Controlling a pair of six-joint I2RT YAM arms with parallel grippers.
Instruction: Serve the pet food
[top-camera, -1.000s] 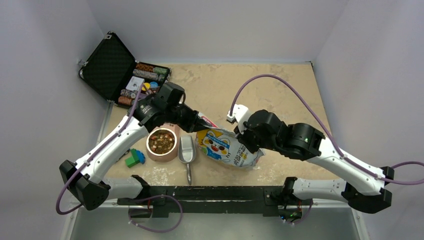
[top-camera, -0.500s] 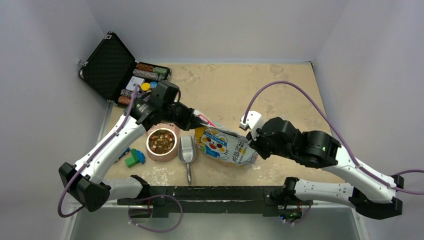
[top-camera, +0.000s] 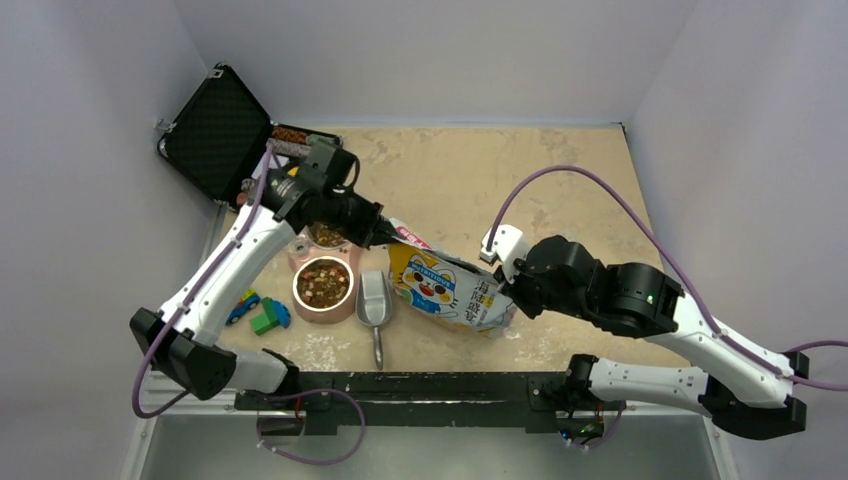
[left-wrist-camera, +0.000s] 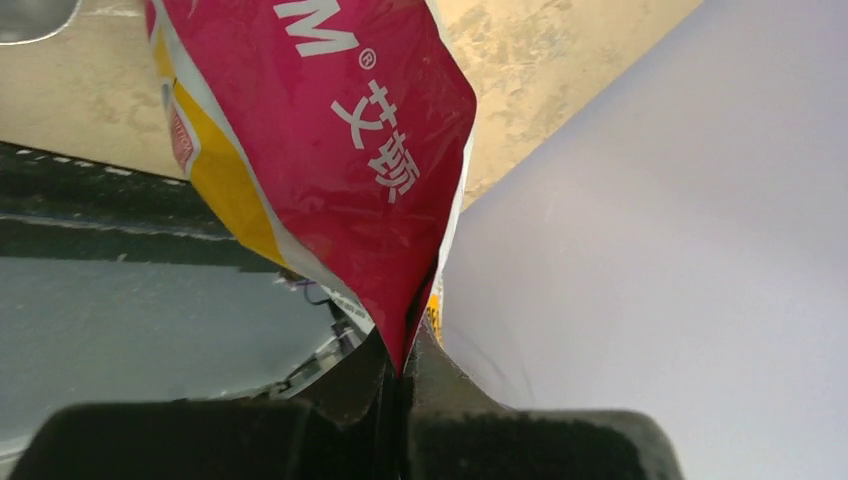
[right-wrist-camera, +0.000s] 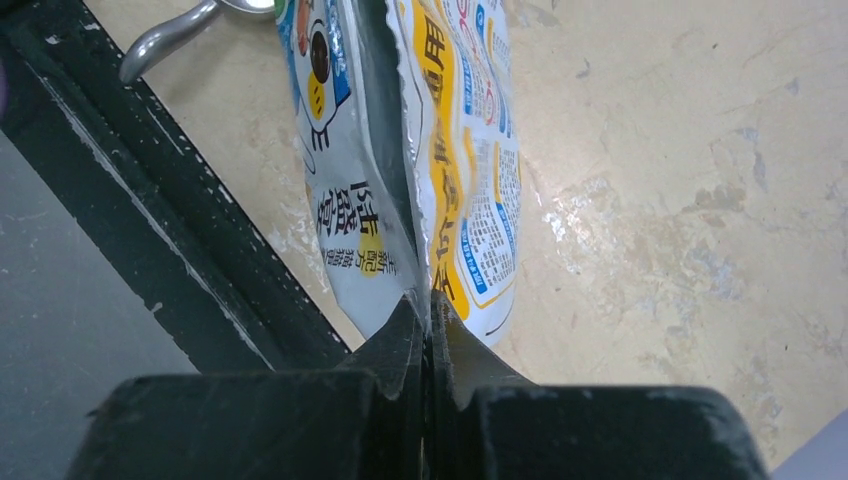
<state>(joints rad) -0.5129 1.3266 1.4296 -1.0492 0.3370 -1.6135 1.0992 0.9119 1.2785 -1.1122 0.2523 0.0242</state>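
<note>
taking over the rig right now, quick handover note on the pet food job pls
Left gripper: shut on the red top corner of the bag.
Right gripper: shut on the bag's opposite end.
Things: the bag is held up between the two grippers, just right of the metal scoop, which lies on the table unheld.
Done: the front bowl holds kibble. The second bowl behind it also shows brown food.
Left: probably only to set the bag aside and let go. Check first whether either bowl needs more.
</note>
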